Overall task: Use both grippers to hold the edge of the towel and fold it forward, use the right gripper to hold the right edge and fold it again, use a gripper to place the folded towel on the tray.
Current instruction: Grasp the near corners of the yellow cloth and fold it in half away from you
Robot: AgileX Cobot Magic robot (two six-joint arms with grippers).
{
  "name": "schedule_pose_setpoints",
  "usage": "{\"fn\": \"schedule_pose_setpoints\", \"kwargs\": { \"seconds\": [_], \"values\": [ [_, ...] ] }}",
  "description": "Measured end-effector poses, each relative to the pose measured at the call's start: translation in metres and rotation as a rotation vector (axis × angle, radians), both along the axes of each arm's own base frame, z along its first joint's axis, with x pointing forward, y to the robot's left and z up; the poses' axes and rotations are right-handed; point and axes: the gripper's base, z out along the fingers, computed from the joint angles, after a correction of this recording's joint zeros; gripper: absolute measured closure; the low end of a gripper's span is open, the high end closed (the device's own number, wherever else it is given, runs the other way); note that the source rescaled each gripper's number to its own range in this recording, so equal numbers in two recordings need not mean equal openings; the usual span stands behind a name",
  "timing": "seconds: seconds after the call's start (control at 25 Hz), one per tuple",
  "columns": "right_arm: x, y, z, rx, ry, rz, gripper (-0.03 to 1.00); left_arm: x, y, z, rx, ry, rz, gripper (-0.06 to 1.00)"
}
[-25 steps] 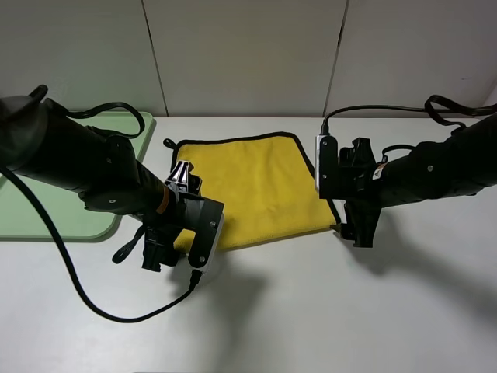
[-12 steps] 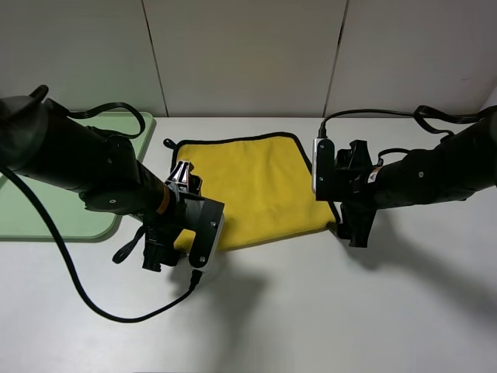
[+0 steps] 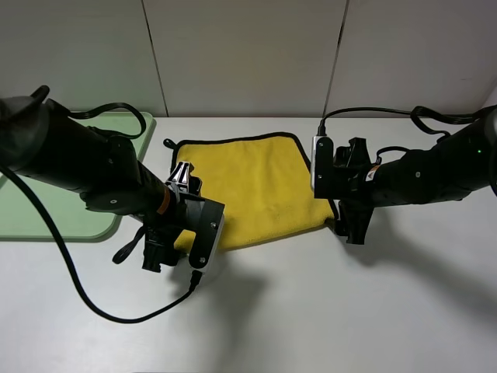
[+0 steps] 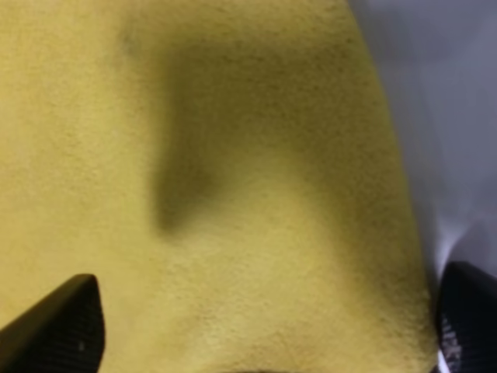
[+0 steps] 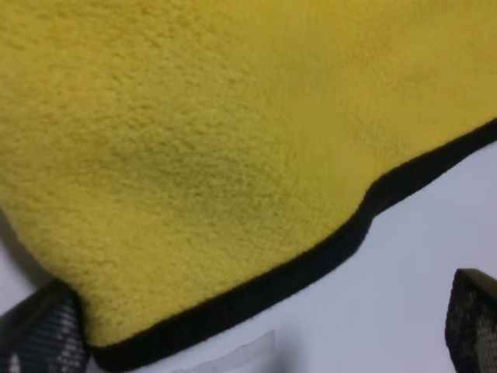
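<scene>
The yellow towel [image 3: 256, 186] lies flat on the white table, its black-trimmed edge [image 5: 311, 263] showing in the right wrist view. My left gripper [image 3: 158, 255] is down over the towel's near left corner, open. In the left wrist view its fingertips [image 4: 58, 326] stand wide apart with the towel [image 4: 233, 155] between them. My right gripper [image 3: 352, 231] is down at the near right corner, open. Its fingers [image 5: 474, 318] straddle the trimmed corner of the towel [image 5: 194, 140]. The pale green tray [image 3: 46, 210] sits at the far left, partly behind my left arm.
A black cable [image 3: 85, 299] loops over the table in front of my left arm. Another cable [image 3: 373, 111] trails behind the right arm. A grey panelled wall [image 3: 248, 54] closes off the back. Bare white table [image 3: 326, 311] runs along the front.
My right gripper has edged slightly left, closer onto the towel's near right corner. The left arm and the towel have not visibly moved.
</scene>
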Motion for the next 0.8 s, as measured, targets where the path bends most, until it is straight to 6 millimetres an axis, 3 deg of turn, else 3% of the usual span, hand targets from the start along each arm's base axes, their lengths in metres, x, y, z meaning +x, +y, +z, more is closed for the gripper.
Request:
{"fn": "schedule_pose_setpoints", "kwargs": {
  "seconds": [0.12,0.4,0.56,0.8],
  "values": [
    [0.0,0.0,0.0,-0.003,0.013,0.001,0.0,0.0,0.001,-0.002,0.017,0.009,0.007,0.21],
    [-0.005,0.0,-0.004,-0.018,0.081,0.007,0.22,-0.002,0.002,-0.004,0.033,0.019,0.008,0.43],
    [-0.007,0.001,-0.005,-0.023,0.105,0.014,0.25,-0.003,0.003,-0.007,0.046,0.027,0.01,0.56],
    [-0.019,0.023,-0.006,-0.025,0.127,0.086,0.26,-0.003,0.005,-0.008,0.056,0.033,0.013,0.89]
  ]
}}
